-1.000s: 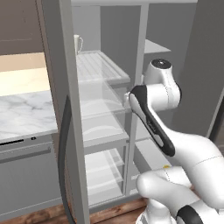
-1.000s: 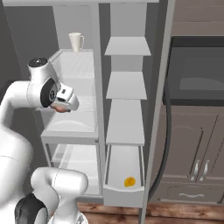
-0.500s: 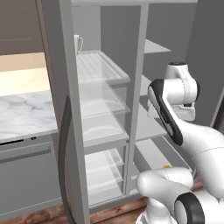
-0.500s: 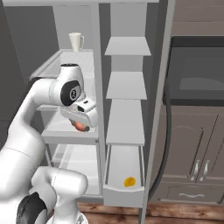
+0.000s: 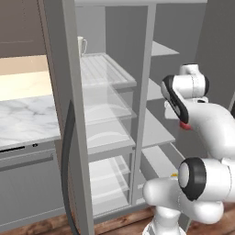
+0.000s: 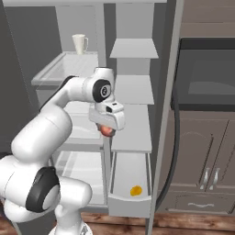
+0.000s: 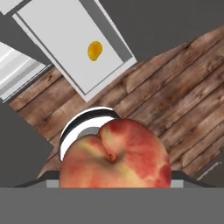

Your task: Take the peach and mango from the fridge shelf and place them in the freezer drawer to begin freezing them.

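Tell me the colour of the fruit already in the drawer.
Yellow-orange: the mango, clearest in the hand view, lying in the drawer.

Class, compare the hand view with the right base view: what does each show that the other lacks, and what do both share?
Only the hand view shows the peach's stem dimple close up. Only the right base view shows the white mug and the oven. Both show the peach, and the mango lying in the open freezer drawer.

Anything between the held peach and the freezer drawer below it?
No. In the right base view only open air separates the peach in the gripper from the freezer drawer, where the mango lies.
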